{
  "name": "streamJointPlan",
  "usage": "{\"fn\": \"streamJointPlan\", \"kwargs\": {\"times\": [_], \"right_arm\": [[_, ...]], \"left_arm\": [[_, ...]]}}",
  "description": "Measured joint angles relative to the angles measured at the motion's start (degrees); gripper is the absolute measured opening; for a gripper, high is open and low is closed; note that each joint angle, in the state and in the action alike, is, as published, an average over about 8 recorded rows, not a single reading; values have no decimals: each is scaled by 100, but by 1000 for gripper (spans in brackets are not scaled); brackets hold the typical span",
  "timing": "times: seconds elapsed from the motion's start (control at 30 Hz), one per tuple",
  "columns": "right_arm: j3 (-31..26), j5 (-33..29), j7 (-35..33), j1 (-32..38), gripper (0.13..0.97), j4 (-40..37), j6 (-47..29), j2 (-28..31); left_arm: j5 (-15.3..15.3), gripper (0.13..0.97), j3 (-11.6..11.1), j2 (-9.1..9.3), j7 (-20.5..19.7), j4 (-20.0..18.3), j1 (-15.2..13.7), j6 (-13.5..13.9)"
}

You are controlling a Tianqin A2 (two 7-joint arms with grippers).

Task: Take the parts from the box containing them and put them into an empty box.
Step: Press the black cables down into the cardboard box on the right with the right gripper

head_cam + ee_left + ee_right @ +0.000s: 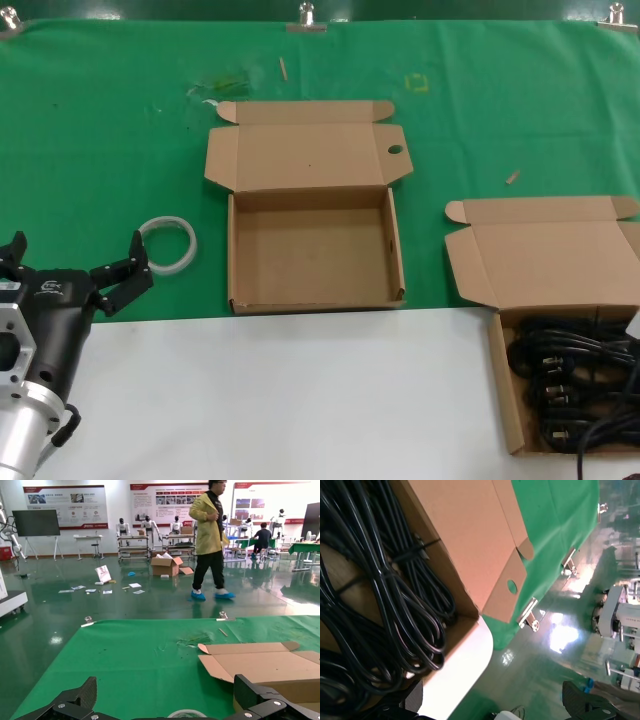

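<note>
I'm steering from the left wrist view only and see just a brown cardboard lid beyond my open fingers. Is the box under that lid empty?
Observer: Yes. In the head view, the shallow brown cardboard box to the right of your left gripper is open and its floor is bare.
Operator: Where are the parts?
Observer: The black coiled power cords fill a second brown cardboard box on the robot's right.
Operator: And the other arm?
Observer: The right gripper hovers open beside those cords.
</note>
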Motion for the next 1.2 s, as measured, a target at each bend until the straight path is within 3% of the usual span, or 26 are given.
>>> {"fn": "streamJointPlan", "kwargs": {"times": [1.2], "right_arm": [[-209, 0, 344, -137, 963, -52, -104, -219]], "left_arm": [[0, 965, 0, 0, 0, 0, 0, 0]]}}
